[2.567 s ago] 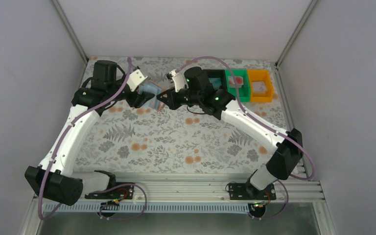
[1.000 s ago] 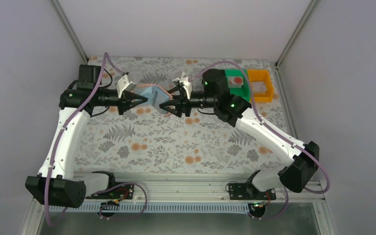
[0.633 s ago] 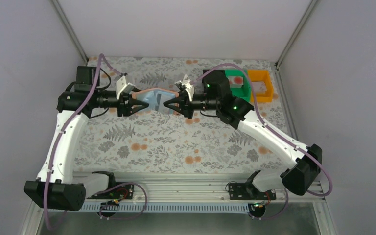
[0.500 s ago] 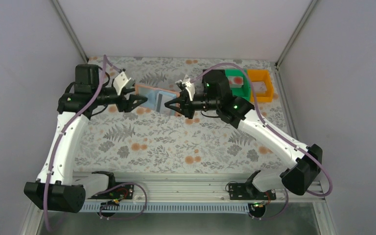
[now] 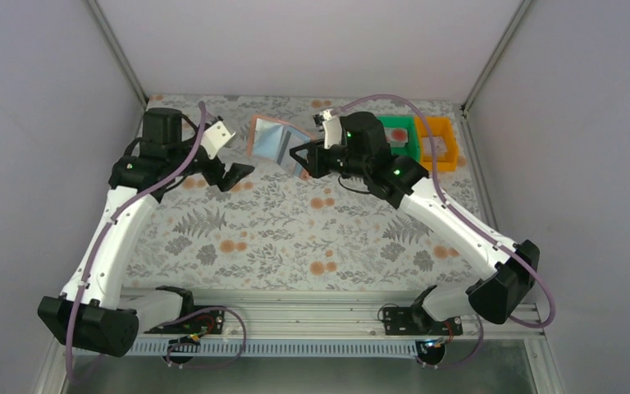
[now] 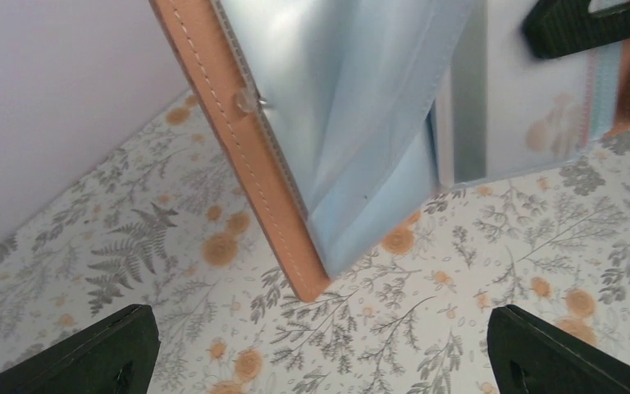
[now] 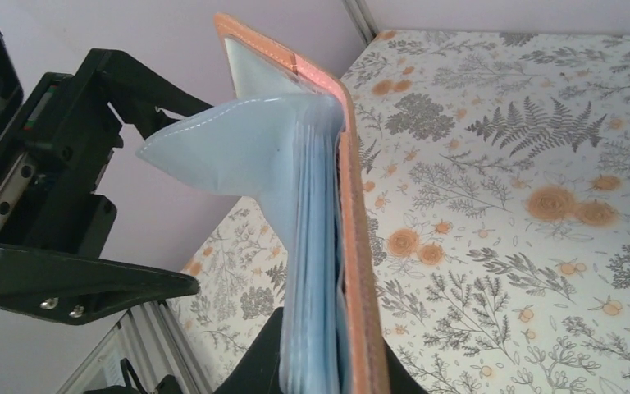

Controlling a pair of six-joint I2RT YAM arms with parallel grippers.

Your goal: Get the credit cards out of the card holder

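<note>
The card holder (image 5: 271,139), salmon-tan outside and light blue inside, hangs open above the back of the table. My right gripper (image 5: 299,156) is shut on its right edge. In the right wrist view the holder (image 7: 328,205) stands edge-on between my gripper's (image 7: 328,369) fingers. My left gripper (image 5: 228,164) is open and empty, just left of and below the holder, apart from it. The left wrist view shows the holder (image 6: 361,123) above my gripper's (image 6: 324,361) wide-spread fingers. A white card with a red mark (image 5: 397,135) lies in the green bin, and a whitish card (image 5: 435,146) in the orange bin.
The green bin (image 5: 411,134) and orange bin (image 5: 445,156) stand at the back right, partly behind my right arm. The floral tablecloth (image 5: 295,238) covers the table. Grey walls close in the left, back and right sides.
My left gripper has let go of the holder's left flap and opened. My right gripper has carried the holder up and toward the back.
</note>
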